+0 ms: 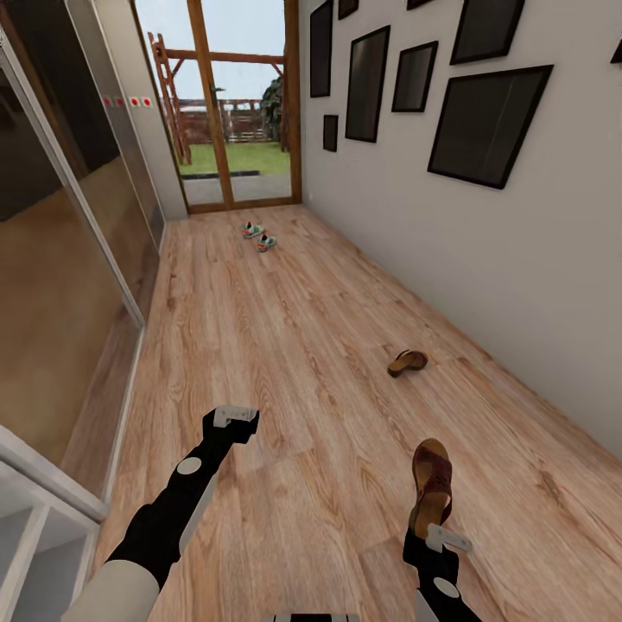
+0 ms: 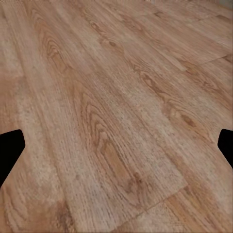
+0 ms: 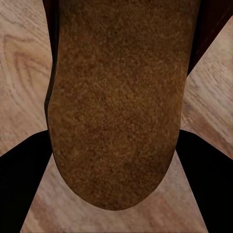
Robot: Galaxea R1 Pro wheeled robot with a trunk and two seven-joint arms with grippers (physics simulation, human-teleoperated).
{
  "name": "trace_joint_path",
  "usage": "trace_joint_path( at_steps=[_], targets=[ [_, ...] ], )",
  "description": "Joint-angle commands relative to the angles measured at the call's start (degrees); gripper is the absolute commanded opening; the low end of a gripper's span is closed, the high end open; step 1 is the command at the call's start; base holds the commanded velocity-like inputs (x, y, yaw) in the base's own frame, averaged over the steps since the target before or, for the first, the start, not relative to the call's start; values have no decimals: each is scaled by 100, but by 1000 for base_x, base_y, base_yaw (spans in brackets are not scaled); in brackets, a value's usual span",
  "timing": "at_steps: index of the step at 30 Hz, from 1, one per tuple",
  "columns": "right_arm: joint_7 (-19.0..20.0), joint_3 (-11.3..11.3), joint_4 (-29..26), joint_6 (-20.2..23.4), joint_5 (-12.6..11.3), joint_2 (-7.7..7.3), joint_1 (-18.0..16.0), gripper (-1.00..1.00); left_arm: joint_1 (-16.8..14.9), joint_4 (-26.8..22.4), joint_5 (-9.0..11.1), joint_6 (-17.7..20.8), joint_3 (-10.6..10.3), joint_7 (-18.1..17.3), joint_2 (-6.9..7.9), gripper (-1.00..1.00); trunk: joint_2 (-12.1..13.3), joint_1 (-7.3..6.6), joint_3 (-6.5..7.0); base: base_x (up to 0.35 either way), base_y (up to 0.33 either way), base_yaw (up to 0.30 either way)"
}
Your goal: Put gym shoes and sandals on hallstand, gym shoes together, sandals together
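Right gripper (image 1: 436, 529) clamped on the heel end of one sandal (image 1: 431, 484), toe pointing away from the robot, sole hanging over the corridor floor (image 1: 302, 345); in the right wrist view, the tan insole (image 3: 116, 107) seen close up between the dark fingers (image 3: 19, 184), so a hold at the rear of the shoe with most of its length cantilevered forward. Best carried slowly and level, since a grip that far back probably lets the toe droop or swing; worth keeping the wrist steady during any turn of the base toward the rack. Only a white shelf corner (image 1: 34, 544) in sight at the lower left of the head view, likely part of a bench unit, though whether the hallstand itself cannot be told from here. On arrival, set down flat and well in from the edge, leaving room just beside it for its mate.

Left gripper (image 1: 235, 418) spread open and empty, hovering over bare planks; in the left wrist view, just wood grain between the two finger tips (image 2: 9, 145).

Further out, second sandal (image 1: 407, 361) lying on the floor ahead and slightly to the right, near the wall, well apart from both grippers. Beyond that, the two gym shoes (image 1: 259, 236) side by side on the floor near the glass door (image 1: 233, 95) at the corridor's far end, the farthest items left to fetch
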Motion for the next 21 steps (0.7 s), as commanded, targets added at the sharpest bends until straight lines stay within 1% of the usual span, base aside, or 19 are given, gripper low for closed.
trace_joint_path(
  at_steps=[1,5,8,21],
  targets=[
    [16,-19,3,-37,-50,4,-2,-100,-1,-9,-1,28,0,-4,0,100,-2,-1,5,0,0,0],
    [16,-19,3,-37,-50,4,-2,-100,-1,-9,-1,28,0,-4,0,100,-2,-1,43,47,0,0],
    [15,-19,5,-36,-50,4,-4,-100,-1,-9,4,28,0,-4,0,100,-2,-1,71,158,0,0],
    [14,-19,3,-36,-50,4,-2,-100,-1,-1,16,29,0,-4,-6,100,-2,-1,194,324,0,0]
  ],
)
